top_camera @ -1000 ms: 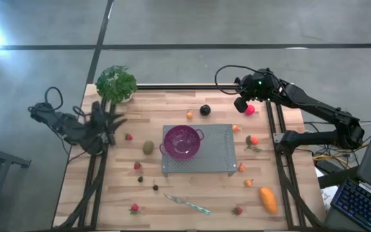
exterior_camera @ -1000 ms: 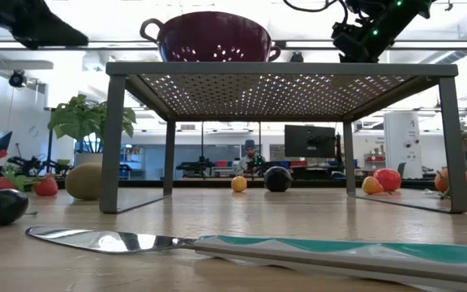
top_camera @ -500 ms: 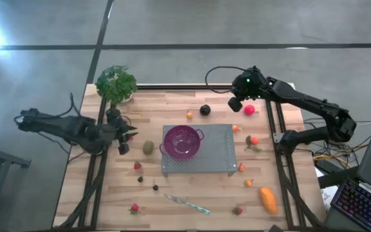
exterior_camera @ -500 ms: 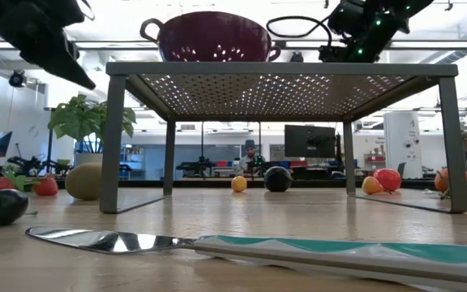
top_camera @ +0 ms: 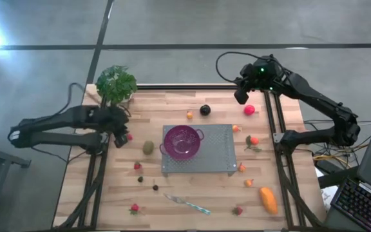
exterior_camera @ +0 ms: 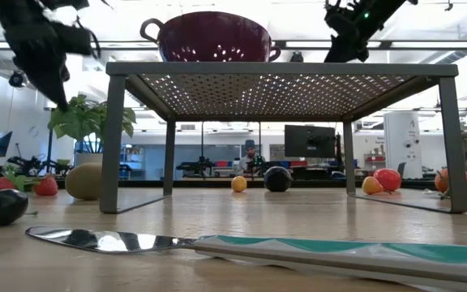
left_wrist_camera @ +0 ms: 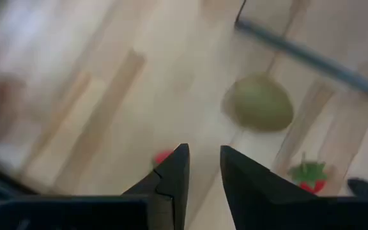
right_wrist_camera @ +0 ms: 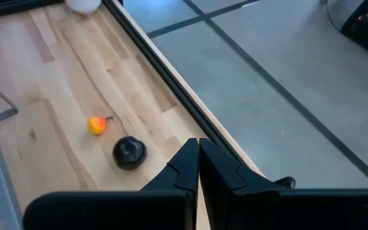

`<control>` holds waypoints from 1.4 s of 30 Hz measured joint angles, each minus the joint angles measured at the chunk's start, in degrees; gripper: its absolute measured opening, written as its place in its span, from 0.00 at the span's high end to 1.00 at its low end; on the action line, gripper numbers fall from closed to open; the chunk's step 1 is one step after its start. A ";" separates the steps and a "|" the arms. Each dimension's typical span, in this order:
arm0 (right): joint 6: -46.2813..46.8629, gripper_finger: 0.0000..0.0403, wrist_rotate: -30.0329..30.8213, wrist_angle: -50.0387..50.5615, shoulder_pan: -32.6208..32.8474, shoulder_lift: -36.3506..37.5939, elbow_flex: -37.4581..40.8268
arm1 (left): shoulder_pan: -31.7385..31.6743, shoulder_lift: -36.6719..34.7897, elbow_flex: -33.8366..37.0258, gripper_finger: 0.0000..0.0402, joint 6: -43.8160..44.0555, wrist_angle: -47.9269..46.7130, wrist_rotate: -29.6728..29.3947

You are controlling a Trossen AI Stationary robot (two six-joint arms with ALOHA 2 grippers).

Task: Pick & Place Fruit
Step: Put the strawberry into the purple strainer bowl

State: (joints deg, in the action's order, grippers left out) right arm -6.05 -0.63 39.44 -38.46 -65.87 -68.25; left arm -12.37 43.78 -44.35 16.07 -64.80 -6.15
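Toy fruits lie scattered on the wooden table: a strawberry (top_camera: 129, 136), an olive kiwi (top_camera: 148, 147), a dark plum (top_camera: 205, 109), a pink-red ball (top_camera: 249, 109) and an oblong orange one (top_camera: 268, 200). My left gripper (top_camera: 120, 132) hovers open just left of that strawberry. In its wrist view (left_wrist_camera: 203, 172) the strawberry (left_wrist_camera: 163, 156) shows partly behind one finger, and the kiwi (left_wrist_camera: 260, 105) lies beyond. My right gripper (top_camera: 240, 96) is shut (right_wrist_camera: 198, 150) above the far edge, between the plum (right_wrist_camera: 129, 153) and the ball.
A purple colander (top_camera: 182, 140) stands on a grey perforated rack (top_camera: 221, 154) mid-table. A leafy plant (top_camera: 116, 84) sits at the far left corner and a knife (top_camera: 185, 204) lies near the front edge. More small fruits lie right of the rack and along the front.
My left arm has swung in from the table's left edge, and its gripper has come down toward the strawberry left of the kiwi. My right gripper went a little left, then back toward the far edge and upward. No fruit has moved.
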 joint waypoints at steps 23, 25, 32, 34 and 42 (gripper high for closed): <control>-0.15 0.98 -0.16 0.42 0.02 0.11 2.89 | -0.54 18.14 0.52 0.41 5.65 -6.33 -3.68; -0.11 0.98 -1.14 0.42 0.02 0.11 2.89 | -0.52 18.87 0.52 0.40 3.96 -5.07 -5.47; 0.05 0.98 -1.57 0.49 0.03 0.11 2.89 | -0.52 20.64 0.52 0.39 4.83 -1.53 -6.02; 0.05 0.98 -1.57 0.51 0.02 0.11 2.89 | -0.52 20.85 0.52 0.39 7.04 -1.63 -5.49; 0.25 0.98 -1.57 0.91 0.03 0.11 2.91 | -0.93 22.87 0.52 0.39 7.84 -0.77 -1.84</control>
State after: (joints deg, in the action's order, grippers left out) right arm -5.79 -2.20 40.35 -38.42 -65.76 -65.34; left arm -13.30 66.65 -43.83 23.91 -65.58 -7.99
